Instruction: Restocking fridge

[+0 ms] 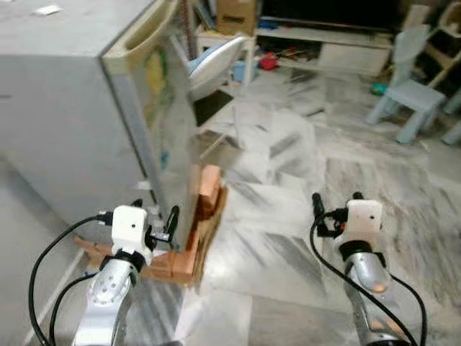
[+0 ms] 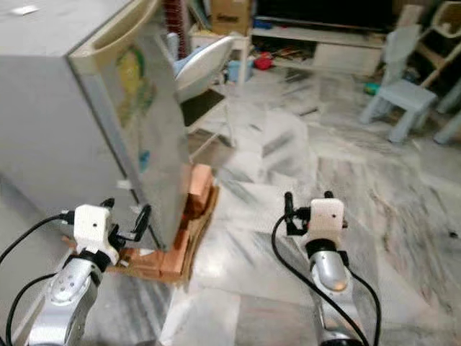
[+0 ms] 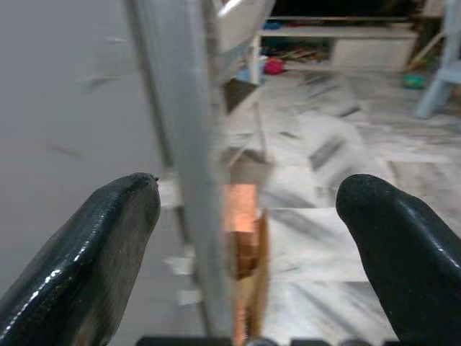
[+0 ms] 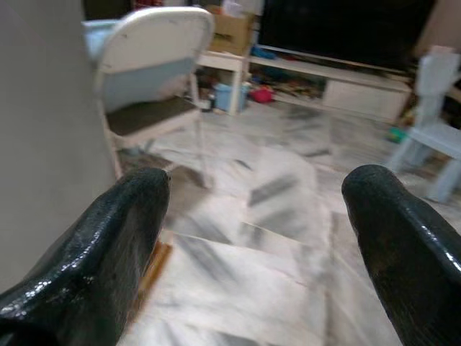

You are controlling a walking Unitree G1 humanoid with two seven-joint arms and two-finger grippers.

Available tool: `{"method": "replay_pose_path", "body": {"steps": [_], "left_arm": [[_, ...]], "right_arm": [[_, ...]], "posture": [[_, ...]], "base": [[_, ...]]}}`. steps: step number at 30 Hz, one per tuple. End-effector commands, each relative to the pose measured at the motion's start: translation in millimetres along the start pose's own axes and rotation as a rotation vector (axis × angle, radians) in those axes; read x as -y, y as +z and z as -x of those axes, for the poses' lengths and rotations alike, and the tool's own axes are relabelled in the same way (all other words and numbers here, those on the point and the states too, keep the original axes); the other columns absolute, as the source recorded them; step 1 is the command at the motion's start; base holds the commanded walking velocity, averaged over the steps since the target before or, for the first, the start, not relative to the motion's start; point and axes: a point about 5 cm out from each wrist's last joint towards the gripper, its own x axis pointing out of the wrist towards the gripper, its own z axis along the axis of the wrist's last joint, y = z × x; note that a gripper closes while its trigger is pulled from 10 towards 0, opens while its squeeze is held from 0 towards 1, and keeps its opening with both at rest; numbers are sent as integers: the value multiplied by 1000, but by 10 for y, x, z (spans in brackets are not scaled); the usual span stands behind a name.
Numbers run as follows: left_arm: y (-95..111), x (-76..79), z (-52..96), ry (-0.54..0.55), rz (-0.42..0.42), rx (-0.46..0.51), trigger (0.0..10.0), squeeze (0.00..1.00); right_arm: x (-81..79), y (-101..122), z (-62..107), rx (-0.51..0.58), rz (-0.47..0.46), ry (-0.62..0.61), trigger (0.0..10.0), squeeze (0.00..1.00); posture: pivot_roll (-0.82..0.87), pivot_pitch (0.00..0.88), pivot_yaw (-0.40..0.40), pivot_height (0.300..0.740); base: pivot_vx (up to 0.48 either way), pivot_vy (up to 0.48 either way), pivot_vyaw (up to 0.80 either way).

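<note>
The fridge (image 1: 65, 108) stands on bricks (image 1: 205, 194) at the robot's left, its stiff, likely heavy door best pulled at its free edge, which the spread left claw (image 1: 155, 216) straddles; the right claw (image 1: 336, 203) hangs spread, empty.

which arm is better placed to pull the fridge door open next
Left, probably. The left gripper is open right at the fridge door edge, which runs between its fingers in the left wrist view. The right gripper, also open, hangs over bare marble floor, away from the door.
</note>
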Motion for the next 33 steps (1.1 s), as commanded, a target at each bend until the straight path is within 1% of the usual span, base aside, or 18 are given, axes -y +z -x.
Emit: {"method": "replay_pose_path", "body": {"steps": [1,3,12,23,27,30,33], "left_arm": [[52,24,-43,-13,-1,20,10000,0],[53,23,-46,-15,-3,21,10000,0],[52,47,-49,-31,-1,16,10000,0],[31,101,-38,-66,4,9,10000,0],[59,112,-49,-75,6,26,10000,0],[63,116,-49,-85,9,29,10000,0],[66,118,-45,-88,9,30,10000,0]], "right_arm": [[57,-22,16,-9,9,-24,10000,0],[54,-22,14,-9,10,-24,10000,0],[36,-22,-2,-10,7,-24,10000,0],[15,-40,-1,-19,8,-24,10000,0],[16,-38,-2,-16,7,-23,10000,0],[15,-37,-3,-14,8,-24,10000,0],[14,-36,-5,-14,10,-23,10000,0]], "posture": [[-5,0,-14,740],[-4,0,-13,740],[1,0,-11,740],[0,0,-8,740],[-1,0,-8,740],[-2,0,-8,740],[-2,0,-8,740]], "base": [[285,386,0],[274,396,0],[0,0,0],[0,0,-778],[0,0,-744],[0,0,-142],[279,0,0]]}}
